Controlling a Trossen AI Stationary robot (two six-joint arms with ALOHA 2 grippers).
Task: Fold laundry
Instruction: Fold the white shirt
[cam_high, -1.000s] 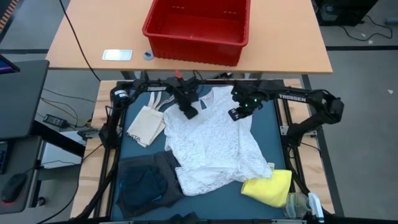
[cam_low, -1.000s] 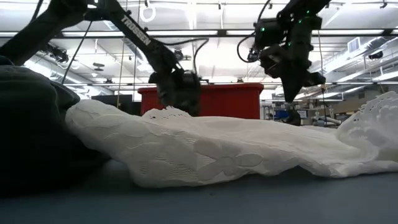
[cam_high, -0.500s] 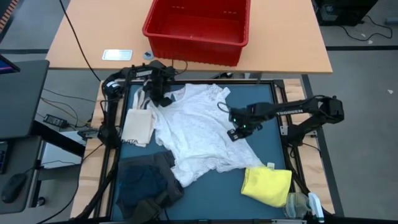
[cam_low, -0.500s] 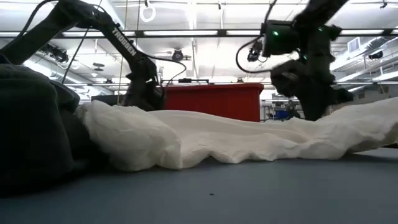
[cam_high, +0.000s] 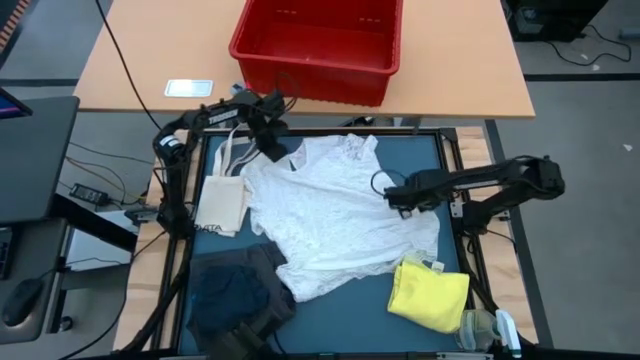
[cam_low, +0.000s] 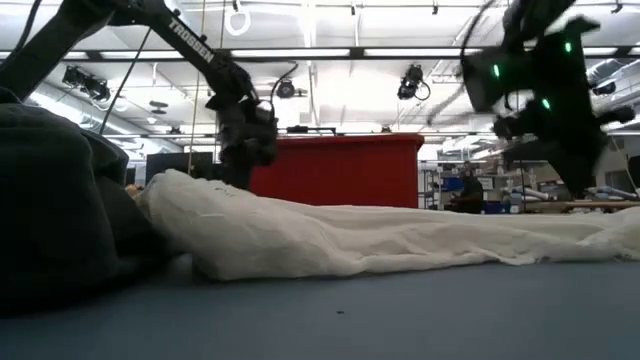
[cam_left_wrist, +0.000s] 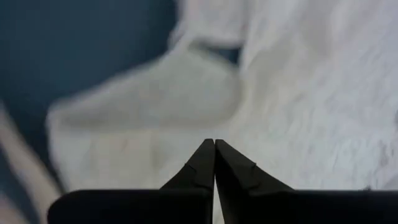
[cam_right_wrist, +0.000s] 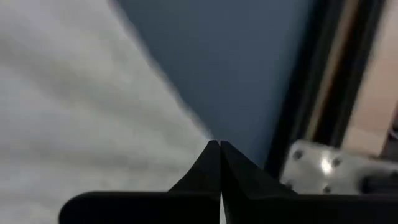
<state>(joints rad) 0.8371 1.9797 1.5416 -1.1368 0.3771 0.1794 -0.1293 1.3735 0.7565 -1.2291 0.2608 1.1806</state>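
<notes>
The large white lacy garment lies spread on the blue table, low and rumpled in the low view. My left gripper is shut at its far-left corner. My right gripper is shut at its right side. The yellow garment lies bunched at the near right. A dark grey and navy pile lies at the near left and fills the low view's left side. My left gripper has its fingers closed tip to tip on the white garment's far-left corner, coming from above and slanting down. One layer or several, I cannot tell. The cloth lies on the table below the fingers. My right gripper has its fingers closed tip to tip at the garment's right edge, where the white cloth meets the bare blue table. It comes from the table's right side, slanting down. The cloth beside it lies low on the table.
A cream tote bag lies left of the white garment. A red bin stands on the wooden table beyond the far edge. A clear item with green trim lies at the near right corner. Bare table shows at the far right.
My left gripper has gone toward the table's far-left corner, my right gripper toward the near edge and then the right edge. The white garment has spread out wider and flatter, its humps gone, and it no longer overlaps the yellow garment.
</notes>
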